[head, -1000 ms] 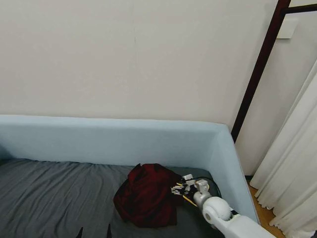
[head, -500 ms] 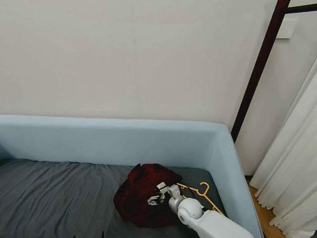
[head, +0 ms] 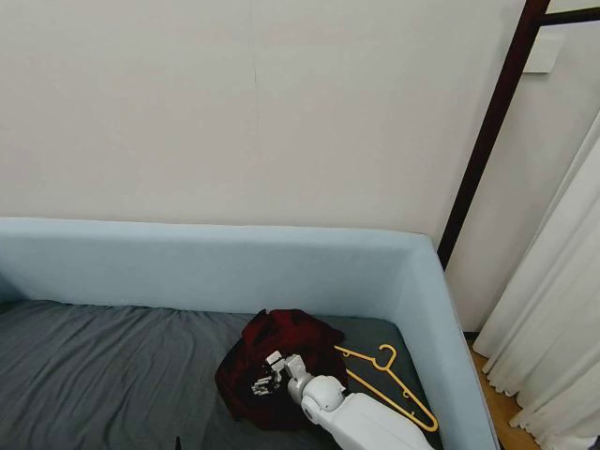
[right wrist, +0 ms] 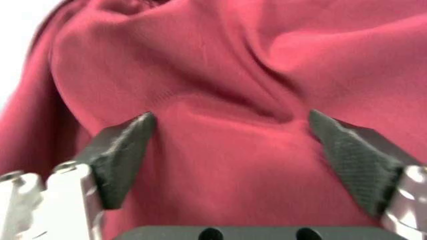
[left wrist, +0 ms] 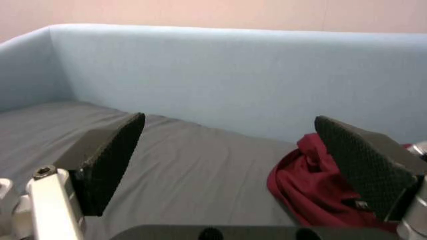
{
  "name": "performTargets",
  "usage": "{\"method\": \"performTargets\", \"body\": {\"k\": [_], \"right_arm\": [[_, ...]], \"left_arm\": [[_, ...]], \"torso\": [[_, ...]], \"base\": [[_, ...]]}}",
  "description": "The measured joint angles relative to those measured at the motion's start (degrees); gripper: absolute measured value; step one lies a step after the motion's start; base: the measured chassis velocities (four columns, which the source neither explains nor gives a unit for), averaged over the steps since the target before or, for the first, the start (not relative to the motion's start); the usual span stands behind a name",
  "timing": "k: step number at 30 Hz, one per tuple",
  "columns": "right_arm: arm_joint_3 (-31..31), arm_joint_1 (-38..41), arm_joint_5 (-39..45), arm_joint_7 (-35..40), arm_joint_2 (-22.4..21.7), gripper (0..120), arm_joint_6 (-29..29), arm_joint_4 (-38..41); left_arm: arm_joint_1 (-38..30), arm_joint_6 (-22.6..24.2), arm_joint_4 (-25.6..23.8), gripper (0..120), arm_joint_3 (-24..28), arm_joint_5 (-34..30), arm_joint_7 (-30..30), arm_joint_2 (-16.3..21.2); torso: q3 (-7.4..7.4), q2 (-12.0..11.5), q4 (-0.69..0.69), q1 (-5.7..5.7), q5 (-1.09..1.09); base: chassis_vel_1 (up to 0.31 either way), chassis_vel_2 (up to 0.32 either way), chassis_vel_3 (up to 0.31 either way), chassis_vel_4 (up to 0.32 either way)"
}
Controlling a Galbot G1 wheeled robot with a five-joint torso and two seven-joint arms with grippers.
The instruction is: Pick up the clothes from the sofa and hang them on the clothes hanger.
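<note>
The pale blue sofa (head: 234, 267) spans the lower head view, its grey seat (head: 94, 375) running off toward 9 o'clock. A white curtain (head: 553, 328) hangs at 3 o'clock, and a dark pole (head: 483, 141) rises toward 1 o'clock. The red clothes (head: 281, 342) lie bunched on the seat at 6 o'clock, near the sofa's right end. A yellow hanger (head: 380, 366) lies flat on the seat at the clothes' 3 o'clock, just beside them. The right gripper (head: 261, 382) is over the middle of the clothes, jaws spread wide, pads (right wrist: 127, 150) close over the red cloth and grasping nothing. The left gripper (left wrist: 230, 121) hovers above bare seat, jaws likewise released.
</note>
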Motion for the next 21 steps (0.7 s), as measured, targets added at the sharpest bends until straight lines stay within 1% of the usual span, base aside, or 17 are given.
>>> {"method": "performTargets", "body": {"k": [1, 2, 7, 8, 12, 13, 16, 17, 18, 21], "right_arm": [[0.16, -0.24, 0.07, 0.01, 0.02, 80, 0.0, -0.06], [0.16, -0.24, 0.07, 0.01, 0.02, 80, 0.0, -0.06], [0.55, -0.89, 0.25, 0.61, -0.04, 58, 0.19, 0.3], [0.55, -0.89, 0.25, 0.61, -0.04, 58, 0.19, 0.3], [0.35, -1.3, -0.13, 1.03, -0.19, 39, 0.63, 0.35], [0.35, -1.3, -0.13, 1.03, -0.19, 39, 0.63, 0.35], [0.34, -1.34, -0.23, 1.21, -0.26, 26, 0.71, 0.44], [0.34, -1.34, -0.23, 1.21, -0.26, 26, 0.71, 0.44], [0.34, -1.32, -0.29, 1.29, -0.27, 20, 0.77, 0.43], [0.46, -1.1, -0.45, 1.41, -0.21, 8, 1.05, 0.08]], "left_arm": [[-0.01, 0.08, -0.12, 100, -0.16, -0.29, -0.02, 0.12], [-0.01, 0.08, -0.12, 100, -0.16, -0.29, -0.02, 0.12], [-0.15, 0.14, 0.03, 100, 0.02, -0.6, -0.13, 0.27], [-0.15, 0.14, 0.03, 100, 0.02, -0.6, -0.13, 0.27], [-0.61, 0.21, 0.27, 100, 0.44, -0.62, -0.16, 0.24], [-0.61, 0.21, 0.27, 100, 0.44, -0.62, -0.16, 0.24], [-0.87, 0.33, 0.38, 100, 0.46, -0.7, -0.17, 0.32], [-0.87, 0.33, 0.38, 100, 0.46, -0.7, -0.17, 0.32], [-0.98, 0.39, 0.43, 100, 0.47, -0.78, -0.17, 0.34], [-1.17, 0.42, 0.68, 100, 0.53, -0.87, -0.19, 0.34]], "torso": [[0.0, 0.0, 0.0, 0.0, 0.0], [0.0, 0.0, 0.0, 0.0, 0.0], [0.0, 0.0, 0.01, 0.0, 0.01], [0.0, 0.0, 0.01, 0.0, 0.01], [0.0, 0.0, 0.01, 0.0, 0.01], [0.0, 0.0, 0.01, 0.0, 0.01], [0.0, 0.0, 0.01, 0.0, 0.01], [0.0, 0.0, 0.01, 0.0, 0.01], [0.0, 0.0, 0.01, 0.0, 0.01], [0.0, 0.0, 0.01, 0.0, 0.01]], "base": [[0.0, 0.0, 0.0, 0.0], [0.0, 0.0, 0.0, 0.0], [0.0, 0.0, 0.0, 0.0], [0.0, 0.0, 0.0, 0.0], [0.0, 0.0, 0.0, 0.0], [0.0, 0.0, 0.0, 0.0], [0.0, 0.0, 0.0, 0.0], [0.0, 0.0, 0.0, 0.0], [0.0, 0.0, 0.0, 0.0], [0.0, 0.0, 0.0, 0.0]]}}
